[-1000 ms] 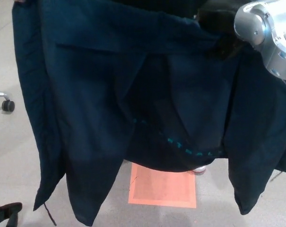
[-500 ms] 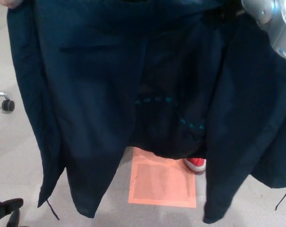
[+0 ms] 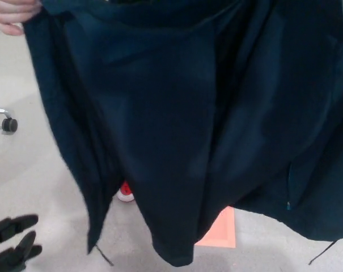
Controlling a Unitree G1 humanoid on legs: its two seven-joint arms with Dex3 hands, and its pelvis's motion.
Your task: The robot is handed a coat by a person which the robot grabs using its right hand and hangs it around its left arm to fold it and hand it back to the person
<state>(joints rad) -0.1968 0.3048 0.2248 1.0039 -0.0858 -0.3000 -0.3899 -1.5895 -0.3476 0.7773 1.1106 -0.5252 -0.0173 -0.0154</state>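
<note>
Left hand (image 3: 12, 249) hovering at bottom-left corner, fingers standing apart, gripping nothing (right hand out of view). Navy coat (image 3: 177, 113) hanging across nearly whole view, person's hand (image 3: 12, 16) pinching its top-left edge. Beyond, red shoe (image 3: 126, 193), orange floor square (image 3: 222, 235), chair caster (image 3: 9, 124) peeking out.

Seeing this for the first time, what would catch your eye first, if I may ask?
A dark navy coat hangs across nearly the whole view, held at the top left by a person's hand. In the bottom left corner the robot's black left hand is open and empty. A red shoe and an orange floor patch peek out below the hem.
</note>
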